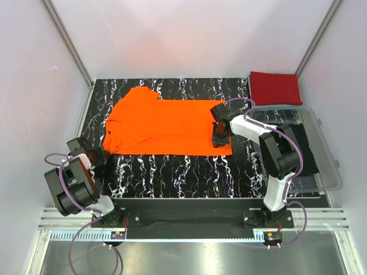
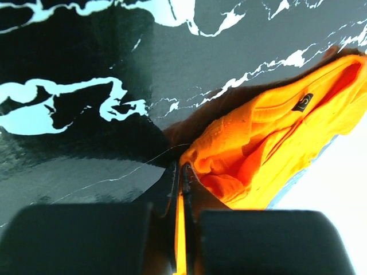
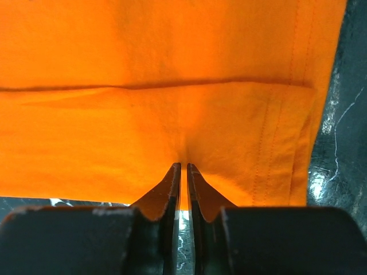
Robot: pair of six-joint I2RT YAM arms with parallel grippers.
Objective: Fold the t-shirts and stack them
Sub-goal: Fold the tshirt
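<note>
Cloth first: your bright orange cloth t-shirt [image 1: 166, 126] lies spread flat across the middle of the black, white-veined marble-pattern tabletop [image 1: 189, 172]. Its neck end points left and its hem end points right.

Your left gripper [image 2: 180, 172] sits at the shirt's near-left corner. Its jaws are pressed together with a thin strip of orange fabric caught between them. In the left wrist view the cloth bunches up just beyond the fingertips, and a small dark label [image 2: 302, 102] shows inside the neck opening.

Your right gripper [image 3: 183, 167] is at the near-right corner, close to the hem. Its jaws are narrowed to a slit and hold nothing, just over the shirt's flat cloth. The right wrist view shows a doubled layer there, with a straight fold line running across the cloth and stitched hem lines on the right.

You will find the deep red cloth t-shirt [image 1: 275, 87] folded into a neat rectangle at the far right corner of the table, well apart from both grippers. Just nearer than it, at the right edge, stands a clear plastic bin [image 1: 327, 160] holding a dark cloth [image 1: 307, 154].
</note>
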